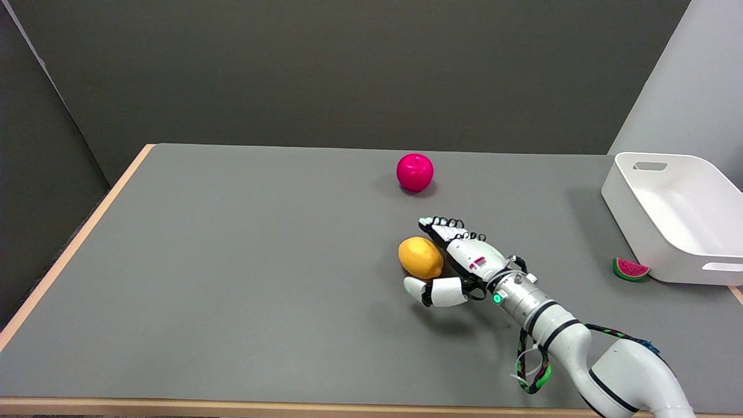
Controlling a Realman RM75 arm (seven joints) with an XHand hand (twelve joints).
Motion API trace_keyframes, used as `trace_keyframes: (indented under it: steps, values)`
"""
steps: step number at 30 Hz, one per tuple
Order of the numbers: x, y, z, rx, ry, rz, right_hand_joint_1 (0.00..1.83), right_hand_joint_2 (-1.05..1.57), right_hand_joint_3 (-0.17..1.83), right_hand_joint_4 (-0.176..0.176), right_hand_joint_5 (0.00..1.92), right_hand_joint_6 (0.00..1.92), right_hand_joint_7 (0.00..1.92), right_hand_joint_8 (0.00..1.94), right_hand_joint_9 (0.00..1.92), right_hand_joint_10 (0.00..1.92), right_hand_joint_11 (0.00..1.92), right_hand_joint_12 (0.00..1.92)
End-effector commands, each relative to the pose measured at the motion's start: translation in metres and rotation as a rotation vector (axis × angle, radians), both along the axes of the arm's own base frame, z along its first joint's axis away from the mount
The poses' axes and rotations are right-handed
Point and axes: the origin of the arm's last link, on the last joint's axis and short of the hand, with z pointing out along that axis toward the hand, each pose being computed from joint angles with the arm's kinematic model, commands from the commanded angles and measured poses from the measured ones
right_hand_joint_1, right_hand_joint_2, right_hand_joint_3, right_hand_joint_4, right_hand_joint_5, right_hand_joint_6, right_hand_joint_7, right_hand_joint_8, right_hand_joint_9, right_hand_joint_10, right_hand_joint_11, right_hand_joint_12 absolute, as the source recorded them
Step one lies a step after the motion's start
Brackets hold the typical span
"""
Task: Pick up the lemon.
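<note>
A yellow-orange lemon [421, 257] lies on the grey table [244, 255], right of centre. My right hand [458, 261] reaches in from the lower right and sits against the lemon's right side. Its fingers [444, 227] stretch out straight past the lemon's far side, and the thumb [432, 290] lies just in front of the lemon. The fingers are spread and do not wrap the fruit; the lemon rests on the table in the hand's open span.
A magenta apple [414, 172] stands further back on the table. A white bin [673, 215] sits at the right edge, with a small watermelon slice [630, 269] beside its front left corner.
</note>
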Motion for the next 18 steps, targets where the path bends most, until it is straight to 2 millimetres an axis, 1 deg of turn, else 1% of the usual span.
trace_keyframes:
  steps: [1, 4, 7, 9, 10, 13, 15, 17, 18]
  values:
    - [-0.023, -0.019, -0.009, 0.046, -0.042, -0.035, 0.35, 0.62, 0.82, -0.176, 0.03, 0.16, 0.0, 0.04, 0.0, 0.0, 0.0, 0.1]
    - [-0.021, -0.021, -0.011, 0.048, -0.047, -0.027, 0.37, 0.63, 0.83, -0.176, 0.03, 0.18, 0.0, 0.08, 0.0, 0.0, 0.0, 0.11]
    - [-0.02, -0.023, -0.012, 0.043, -0.048, -0.02, 0.41, 0.65, 0.85, -0.176, 0.04, 0.23, 0.01, 0.22, 0.0, 0.02, 0.0, 0.12]
    - [-0.019, -0.024, -0.013, 0.045, -0.049, -0.016, 0.45, 0.68, 0.88, -0.176, 0.04, 0.3, 0.03, 0.35, 0.0, 0.09, 0.0, 0.12]
    - [-0.018, -0.026, -0.012, 0.045, -0.046, -0.012, 0.47, 0.67, 0.9, -0.176, 0.04, 0.37, 0.04, 0.4, 0.0, 0.16, 0.0, 0.15]
    - [-0.015, -0.028, -0.013, 0.055, -0.022, 0.006, 0.49, 0.69, 0.89, -0.176, 0.06, 0.43, 0.08, 0.44, 0.0, 0.27, 0.0, 0.19]
    - [-0.013, -0.028, -0.015, 0.09, 0.018, 0.038, 0.51, 0.82, 0.73, -0.176, 0.12, 0.43, 0.17, 0.42, 0.0, 0.41, 0.0, 0.31]
    - [-0.011, -0.027, -0.018, 0.133, 0.047, 0.079, 0.52, 0.74, 0.92, -0.176, 0.14, 0.52, 0.18, 0.49, 0.0, 0.5, 0.0, 0.32]
    - [-0.01, -0.027, -0.019, 0.152, 0.052, 0.101, 0.54, 0.78, 0.93, -0.176, 0.17, 0.72, 0.25, 0.6, 0.05, 0.61, 0.0, 0.59]
